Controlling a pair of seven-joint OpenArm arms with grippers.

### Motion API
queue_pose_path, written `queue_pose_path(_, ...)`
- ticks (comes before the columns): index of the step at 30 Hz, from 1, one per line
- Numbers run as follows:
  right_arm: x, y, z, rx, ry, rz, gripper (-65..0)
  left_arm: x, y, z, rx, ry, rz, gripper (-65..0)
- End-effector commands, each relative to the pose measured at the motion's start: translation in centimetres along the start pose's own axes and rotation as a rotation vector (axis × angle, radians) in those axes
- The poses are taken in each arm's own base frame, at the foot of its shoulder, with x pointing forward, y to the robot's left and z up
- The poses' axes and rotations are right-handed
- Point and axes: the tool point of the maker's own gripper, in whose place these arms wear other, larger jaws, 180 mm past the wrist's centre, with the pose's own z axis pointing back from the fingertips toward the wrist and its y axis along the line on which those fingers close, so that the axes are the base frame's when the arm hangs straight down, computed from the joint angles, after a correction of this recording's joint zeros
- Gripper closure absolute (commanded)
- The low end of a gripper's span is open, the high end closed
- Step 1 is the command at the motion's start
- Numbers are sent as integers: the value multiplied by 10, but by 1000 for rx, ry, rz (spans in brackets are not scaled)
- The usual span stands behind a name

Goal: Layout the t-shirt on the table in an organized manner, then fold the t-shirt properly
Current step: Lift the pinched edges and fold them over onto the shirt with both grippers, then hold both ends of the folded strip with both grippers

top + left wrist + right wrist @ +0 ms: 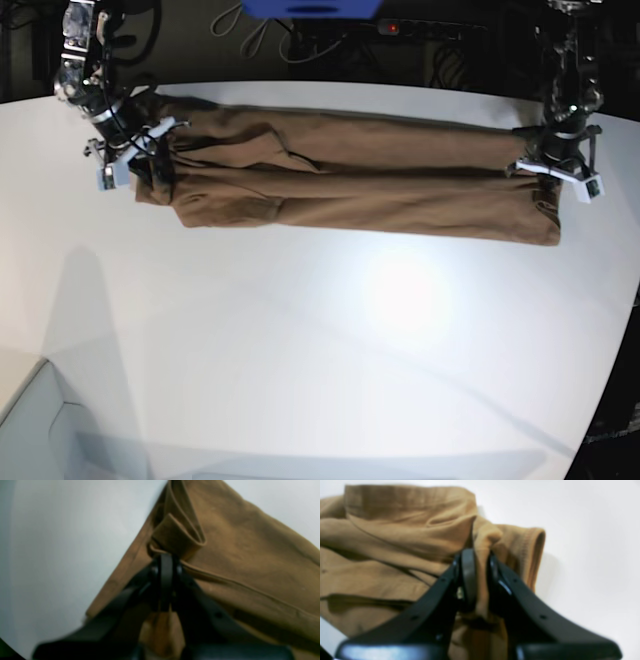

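A: T-shirt (350, 185)?
B: Stretched long across far half of counter (300, 350).
A: Claws?
B: Left claw (166, 562) clamped tight on hem; right claw (480, 560) pinching bunched cloth.

I see the t-shirt (350, 180) as plain tan-brown, no print, its folds shading to darker brown. Under it the worktop (300, 350) is smooth white with a bright glare patch. Both my pincers, left pincer (166, 562) and right pincer (478, 562), are black, with white fittings behind them.
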Motion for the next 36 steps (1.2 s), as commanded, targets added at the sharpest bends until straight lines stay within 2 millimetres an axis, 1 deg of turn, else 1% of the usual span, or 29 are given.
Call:
queue_pose_path(1,6,-1,0,10,1,21,-59,6,1,1,-1,-10,-7,-5)
queue_pose_path(4,-3,-1,0,11,58,27,-61,4,-5,1,-13,-12,8,-5)
queue_pose_path(8,-7,-1,1,11,87,30,-64,4,-5,2,-10,-14,15,-5)
queue_pose_path(9,-9,-2,1,9,99,30,-73,4,-5,2,-10,-14,15,-6)
queue_pose_path(12,-15,-2,2,9,131,30,-153,4,-4,1,-8,-13,13,-6)
queue_pose_path(16,-20,-3,3,6,164,29,-312,4,-5,2,-10,-14,15,-6)
queue_pose_path(17,-18,-4,4,2,157,33,-350,4,-5,2,-10,-14,15,-6)
queue_pose_path(18,-16,-7,10,-16,145,31,-381,4,-5,2,-10,-12,15,-6)
queue_pose_path(19,-10,-14,17,-44,124,29,-402,4,-5,2,-11,-12,15,-6)
queue_pose_path(21,4,-17,28,-87,68,12,-426,4,-5,2,-11,-12,15,-7)
queue_pose_path(22,14,-21,34,-112,37,15,-431,4,-5,2,-11,-11,16,-15)
queue_pose_path(24,27,-30,45,-153,3,27,-436,3,-6,2,-12,-9,19,-50)
queue_pose_path(27,31,-32,53,-177,-13,27,-435,-1,-5,3,-11,-4,23,-124)
queue_pose_path(30,35,-36,58,-193,-22,33,-435,-1,-5,3,-11,-2,22,-167)
queue_pose_path(32,32,-35,61,-194,-15,34,-435,-2,-5,3,-11,-2,25,-181)
queue_pose_path(34,36,-28,63,-190,-32,31,-435,-1,-4,3,-8,-3,21,-186)
queue_pose_path(36,47,-18,64,-188,-72,27,-435,-2,-4,4,-10,-1,25,-185)
